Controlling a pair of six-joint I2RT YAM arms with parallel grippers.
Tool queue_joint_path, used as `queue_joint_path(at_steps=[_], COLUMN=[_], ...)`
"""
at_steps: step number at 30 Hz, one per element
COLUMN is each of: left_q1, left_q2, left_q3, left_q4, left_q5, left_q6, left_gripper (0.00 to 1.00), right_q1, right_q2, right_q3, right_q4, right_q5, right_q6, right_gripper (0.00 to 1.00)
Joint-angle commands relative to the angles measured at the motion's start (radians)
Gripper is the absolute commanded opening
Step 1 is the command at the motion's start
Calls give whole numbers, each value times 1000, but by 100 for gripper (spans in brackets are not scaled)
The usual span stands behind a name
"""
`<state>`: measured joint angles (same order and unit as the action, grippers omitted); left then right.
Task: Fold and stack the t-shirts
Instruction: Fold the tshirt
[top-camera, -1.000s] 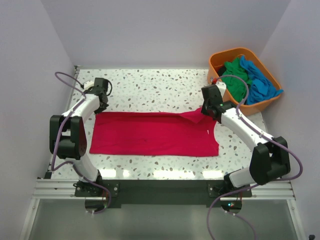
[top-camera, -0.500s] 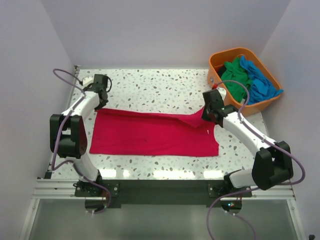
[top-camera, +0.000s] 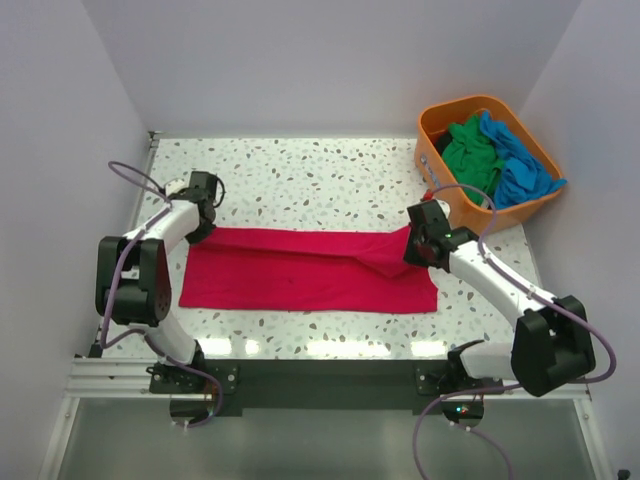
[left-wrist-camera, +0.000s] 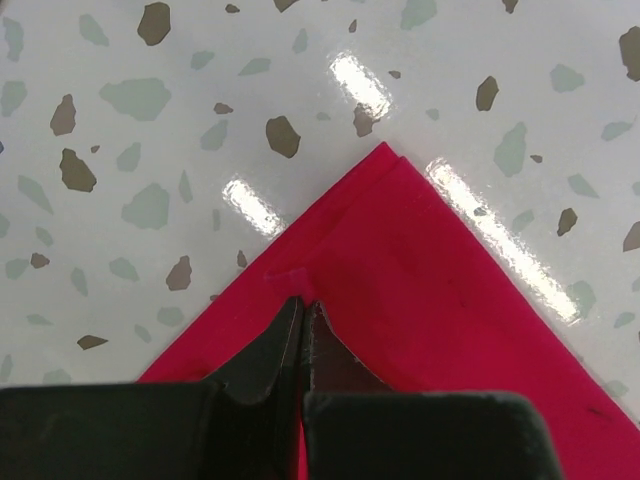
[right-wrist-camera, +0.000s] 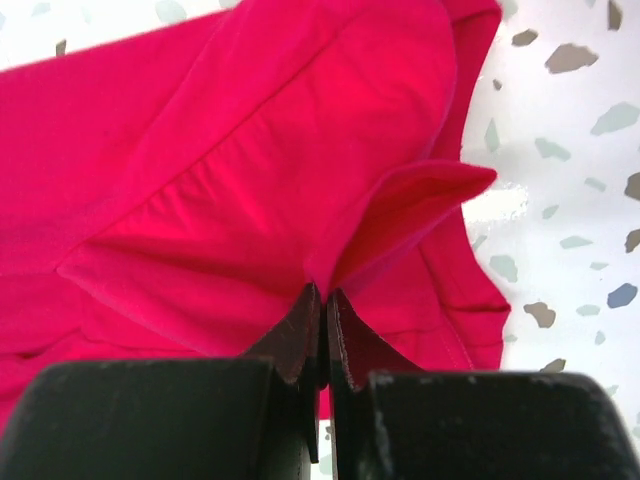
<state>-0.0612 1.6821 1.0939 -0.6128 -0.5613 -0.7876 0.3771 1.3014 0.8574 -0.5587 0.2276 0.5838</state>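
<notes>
Crimson red t-shirt (top-camera: 300, 272) lies as a long band across the middle of the speckled tabletop (top-camera: 320, 180), its long side running left to right between the two arms. The left end effector (left-wrist-camera: 303, 308) has its fingers pressed together on the shirt's far left corner. It pinches a small tuck of cloth at the edge, just beside bare tabletop. The right end effector (right-wrist-camera: 324, 297) is likewise pressed together, pinching a raised fold of red cloth near the shirt's far right corner. That fold stands up off the layers beneath and curls over toward the right. From above, a shallow crease runs in from the far edge near the right end. The cloth there looks doubled over, though the layers are hard to separate. The green t-shirt (top-camera: 470, 158) and the bright blue t-shirt (top-camera: 522, 172) sit bunched in the orange plastic basket (top-camera: 432, 150) at the far right corner. The blue one drapes over the basket's right rim, and both are well apart from the red one.
</notes>
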Motion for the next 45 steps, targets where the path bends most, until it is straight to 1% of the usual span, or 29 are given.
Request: queue_joint_path(at_steps=[1,5,6,7,8,10,11,12,13,14,15,16,17,18,20,21,22,24,25,26,28,29,31,32,34,39,42,45], left_q1=[0,0,0,0,0,0,1,1,1,1,1,1,1,1,0,0,0,-2,-2,-2,-2,-2,-2,-2,-2,-2,-2,-2], left_q2=[-33,-27,-27,-28,-33,-42,-48,-50,-53,-58,-64,-84,-94,-110,-154,-166,-179,-211,-219,-229,-226,-213,-174,-159,-130,-42,4,45], left_q3=[-26,-23,-22,-25,-29,-49,-52,-51,-40,-32,-17,-12,-9,-8,-3,-2,-3,-18,-25,-32,-48,-48,-34,-29,-13,-5,-5,-18], left_q4=[7,-22,-31,-36,-42,-39,-45,-48,-59,-89,-100,-116,-119,-120,-116,-110,-102,-68,-55,-26,10,37,71,77,90,113,113,108], left_q5=[-52,-63,-69,-77,-80,-80,-78,-77,-75,-75,-77,-72,-69,-66,-36,-22,9,43,70,81,119,138,188,201,221,235,228,219], left_q6=[-42,-58,-64,-68,-73,-75,-75,-75,-75,-78,-81,-81,-81,-81,-65,-59,-42,-24,-12,-7,13,20,42,47,57,67,73,70], left_gripper=[0,0,0,0,2,11,25,29,36,58,72,84,100,100,100,100,100,100,100,100,100,100,100,100,100,100,100,100], right_q1=[9,11,13,17,19,26,28,31,37,40,43,43,43,45,45,45,45,48,48,51,51,52,52,52,52,54,52,51], right_q2=[-40,-51,-51,-53,-54,-56,-54,-57,-60,-66,-82,-97,-108,-119,-160,-172,-194,-214,-223,-226,-206,-167,-110,-49,5,152,193,266], right_q3=[-24,-44,-50,-66,-75,-96,-101,-106,-116,-118,-118,-115,-107,-98,-63,-48,-25,-18,-23,-29,-38,-32,-14,-14,-29,-80,-118,-104], right_q4=[-26,-47,-52,-53,-52,-64,-75,-85,-110,-125,-141,-170,-184,-197,-225,-230,-222,-181,-114,-75,18,35,55,63,107,154,186,200], right_q5=[-28,-46,-54,-65,-76,-91,-96,-99,-100,-99,-94,-90,-83,-74,-47,-51,-86,-170,-216,-311,-382,-407,-401,-398,-422,-416,-427,-412], right_q6=[22,25,25,25,30,30,28,25,18,7,2,-2,-12,-16,-36,-45,-58,-108,-125,-143,-153,-147,-128,-104,-88,-9,40,47], right_gripper=[0,1,3,7,10,18,21,22,28,32,37,49,54,59,82,89,98,99,99,99,98,99,99,99,99,99,99,99])
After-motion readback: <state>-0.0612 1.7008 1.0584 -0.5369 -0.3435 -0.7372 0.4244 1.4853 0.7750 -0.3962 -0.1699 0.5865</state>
